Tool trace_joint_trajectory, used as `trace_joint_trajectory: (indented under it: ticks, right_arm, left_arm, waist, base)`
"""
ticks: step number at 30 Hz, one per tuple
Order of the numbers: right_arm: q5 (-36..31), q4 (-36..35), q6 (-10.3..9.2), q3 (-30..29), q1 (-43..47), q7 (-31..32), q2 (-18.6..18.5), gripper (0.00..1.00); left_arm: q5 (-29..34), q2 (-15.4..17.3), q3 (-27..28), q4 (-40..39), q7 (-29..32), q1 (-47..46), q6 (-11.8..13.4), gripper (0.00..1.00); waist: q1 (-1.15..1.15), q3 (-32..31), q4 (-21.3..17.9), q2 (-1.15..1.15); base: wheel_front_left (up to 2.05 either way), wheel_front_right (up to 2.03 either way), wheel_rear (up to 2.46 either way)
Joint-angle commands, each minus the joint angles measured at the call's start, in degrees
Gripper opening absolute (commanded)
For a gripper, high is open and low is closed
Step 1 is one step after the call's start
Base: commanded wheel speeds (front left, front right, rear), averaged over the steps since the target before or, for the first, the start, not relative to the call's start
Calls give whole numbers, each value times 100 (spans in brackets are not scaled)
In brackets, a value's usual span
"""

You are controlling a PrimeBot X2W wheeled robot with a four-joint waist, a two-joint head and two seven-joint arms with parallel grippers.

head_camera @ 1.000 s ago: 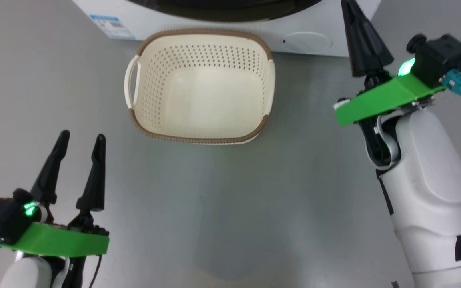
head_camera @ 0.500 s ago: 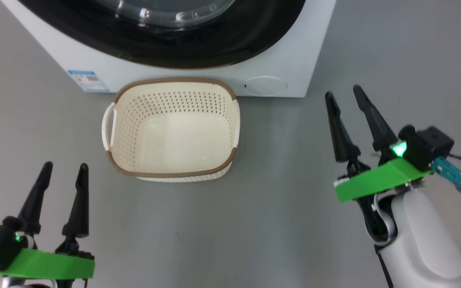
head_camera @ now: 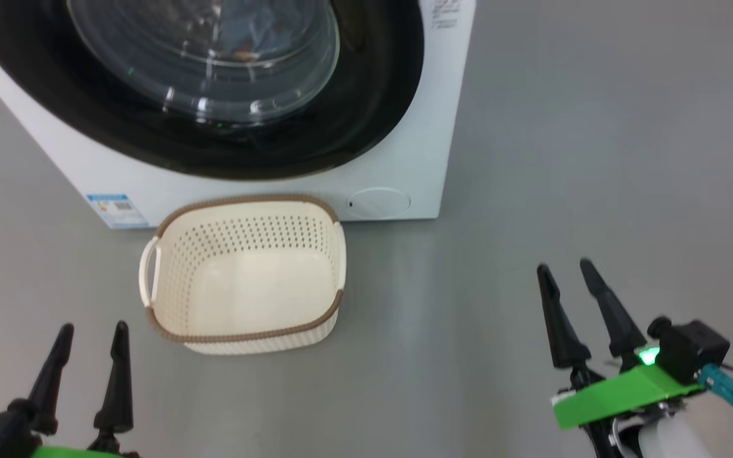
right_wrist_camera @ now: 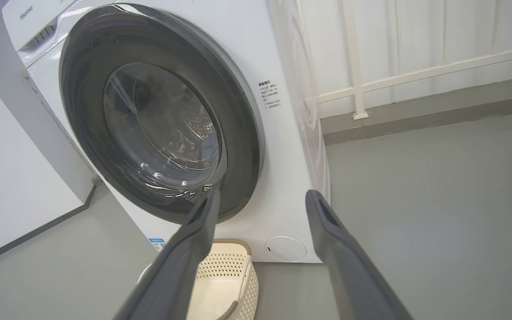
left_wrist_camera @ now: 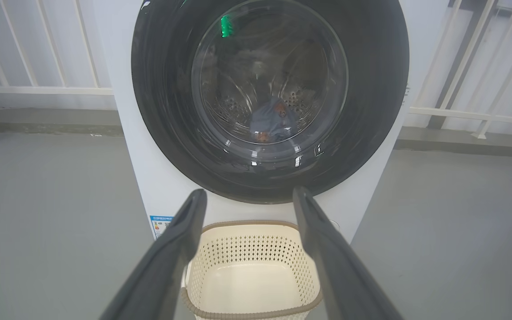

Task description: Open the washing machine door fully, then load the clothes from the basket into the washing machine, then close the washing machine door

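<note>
Head, washer (head_camera: 449,95): a white box at the far left on the grey floor (head_camera: 564,159), seen from above.
Head, door (head_camera: 214,76): black ring round bulging glass, lying shut against the front.
Head, sticker (head_camera: 115,210): blue, low on the front at the left; a round cap (head_camera: 379,202) sat low at the right.
Head, basket (head_camera: 245,334): upright on the floor just near of the washer, below the door, its cream bottom in plain sight.
Head, left gripper (head_camera: 94,327): at the near left, fingers apart and gripping nothing, near the basket's near-left corner but clear of it.
Head, right gripper (head_camera: 564,266): at the near right, fingers apart and gripping nothing, well right of the basket.
Left wrist, left gripper (left_wrist_camera: 249,193): fingers spread and holding nothing, pointed at the door's (left_wrist_camera: 269,89) lower edge, the basket (left_wrist_camera: 251,222) framed between them.
Left wrist, clothes (left_wrist_camera: 276,120): a blue bundle with an orange-brown spot, low in the drum (left_wrist_camera: 234,102) behind the shut glass.
Left wrist, railing (left_wrist_camera: 38,89): white bars behind the washer (left_wrist_camera: 122,133), on both sides.
Right wrist, right gripper (right_wrist_camera: 262,194): fingers wide apart, with nothing held.
Right wrist, door (right_wrist_camera: 162,120): seen at a slant from the right, flush with the front.
Right wrist, cap (right_wrist_camera: 286,249): low on the front, between the two fingers.
Right wrist, basket (right_wrist_camera: 227,266): at the washer's (right_wrist_camera: 291,155) foot, partly hidden by the left finger.
</note>
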Motion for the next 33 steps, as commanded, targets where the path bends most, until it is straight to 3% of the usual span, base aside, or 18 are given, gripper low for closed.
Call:
trace_joint_trajectory:
  ticks: [1, 12, 33]
  right_arm:
    - [-68, -195, -34, 112, 52, -27, 41, 100]
    - [-110, -448, -34, -225, 904, -27, 41, 100]
    - [-389, -483, -34, -350, 1075, -27, 41, 100]
  left_arm:
    - [76, 87, 253, -85, -36, -28, -8, 100]
    - [449, -119, 511, 102, -36, 382, -8, 100]
    - [668, -414, 692, 89, -36, 613, -8, 100]
  waist:
    - [0, -234, -165, 0]
    - [0, -490, -207, 0]
    - [0, -658, -141, 0]
  base:
    - [0, 0, 0]
    - [0, 0, 0]
    - [0, 0, 0]
